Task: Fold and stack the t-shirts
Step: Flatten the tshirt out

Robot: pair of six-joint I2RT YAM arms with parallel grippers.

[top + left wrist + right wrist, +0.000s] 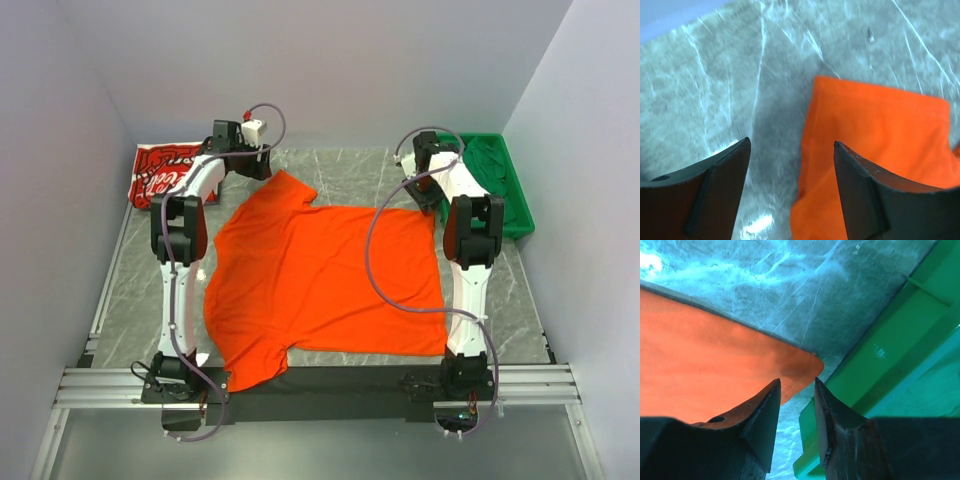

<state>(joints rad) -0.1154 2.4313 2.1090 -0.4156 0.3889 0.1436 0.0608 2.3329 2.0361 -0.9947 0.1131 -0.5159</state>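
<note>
Left arm [180, 230] is stretched out over the surface [350, 175], elbow bent, with its wrist out past the far-left sleeve of the orange t-shirt [320, 285]. The left fingers [715, 190] are spread wide with nothing between them. In the wrist view, that sleeve's [880, 150] edge sits just ahead of one fingertip, and bare marble is under the other.

Right arm [470, 235] is reaching out the same way, wrist over the shirt's far-right corner. The right fingers [755, 430] have only a narrow gap between them and aren't pinching anything. The shirt corner [705, 370] lies just beyond the tips.

The orange shirt is spread flat in the middle of the grey marble-look surface, sleeves pointing to the far and near sides. The folded red t-shirt [160, 172] with white print is off past its far-left corner, against the wall. A green tray [520, 215] sits just right of the orange shirt's far-right corner, and its wall [880, 355] is close beside the right fingers. Plain pale walls [320, 60] box in three sides, and there's a metal rail [100, 385] along the near edge below the shirt.
</note>
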